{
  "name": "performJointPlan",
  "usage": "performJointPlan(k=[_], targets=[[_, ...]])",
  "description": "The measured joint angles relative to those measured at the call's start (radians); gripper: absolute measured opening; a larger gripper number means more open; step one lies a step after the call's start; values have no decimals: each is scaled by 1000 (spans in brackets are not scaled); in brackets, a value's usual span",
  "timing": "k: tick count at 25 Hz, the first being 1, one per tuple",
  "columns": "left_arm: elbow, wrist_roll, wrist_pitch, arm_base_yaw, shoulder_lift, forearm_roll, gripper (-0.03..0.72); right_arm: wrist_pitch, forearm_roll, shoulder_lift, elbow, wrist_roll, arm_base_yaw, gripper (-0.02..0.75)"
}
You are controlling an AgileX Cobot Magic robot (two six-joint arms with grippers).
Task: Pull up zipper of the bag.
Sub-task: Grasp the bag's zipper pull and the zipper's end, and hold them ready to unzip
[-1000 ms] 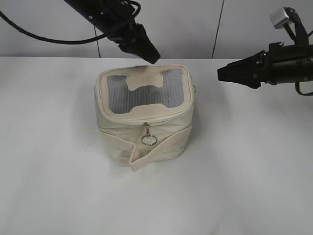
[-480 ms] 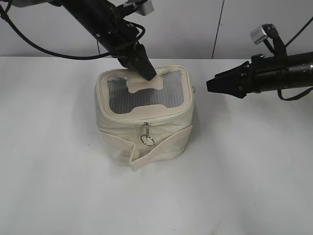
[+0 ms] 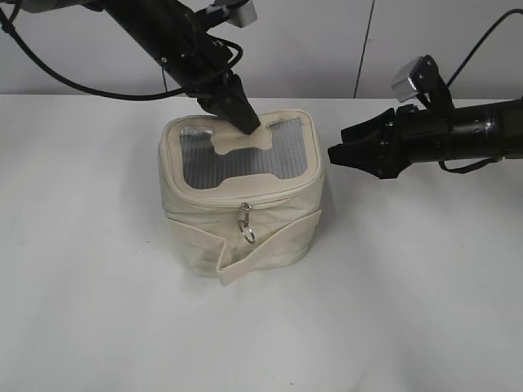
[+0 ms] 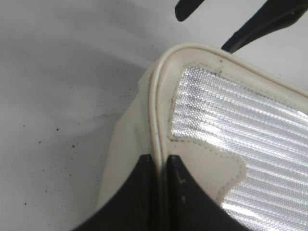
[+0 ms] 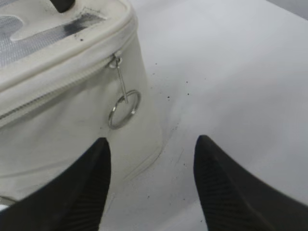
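Observation:
The cream bag stands mid-table, its grey mesh top with the bone-shaped patch facing up. The zipper track runs under the lid rim. One silver pull with a ring hangs at the front; another pull hangs on the bag's right side. My left gripper is at the lid's back edge; in the left wrist view its jaws are pinched on the rim piping. My right gripper is open, level with the bag's right side, a little short of the ring.
The bag's cream strap band wraps the lower front and sticks out at one corner. The white table spreads all round the bag. A wall stands behind. My right gripper's fingers show beyond the bag in the left wrist view.
My left gripper came down from above and behind onto the lid's back edge and has stayed there. My right gripper has moved left, closer to the bag's right side.

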State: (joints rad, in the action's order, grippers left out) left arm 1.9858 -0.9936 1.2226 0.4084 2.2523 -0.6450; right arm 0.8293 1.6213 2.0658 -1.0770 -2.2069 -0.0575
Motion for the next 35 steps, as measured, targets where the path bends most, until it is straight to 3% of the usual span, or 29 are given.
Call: performJointPlan(k=[11,15,18,21,24,29,35], targets=[[0,0,0,0,0,0,48,-165,83,0,-25,-68,-133,440],[0,0,0,0,0,0,48,-205,122,20,-45,-70,-152,405],[0,1,0,0,0,0,48,-212,125,54,-79,-70,-164,314],[0,3,0,0,0,1,47,-218,125,72,-97,-58,-178,106],[0,3,0,0,0,3,48,-234,65,71,-100,47,-182,18],[0,3,-3,0,0,3,55,-270,-156,-8,-56,291,-182,9],[0,22,-3,0,0,3,43,-297,-190,-134,76,414,-182,9]])
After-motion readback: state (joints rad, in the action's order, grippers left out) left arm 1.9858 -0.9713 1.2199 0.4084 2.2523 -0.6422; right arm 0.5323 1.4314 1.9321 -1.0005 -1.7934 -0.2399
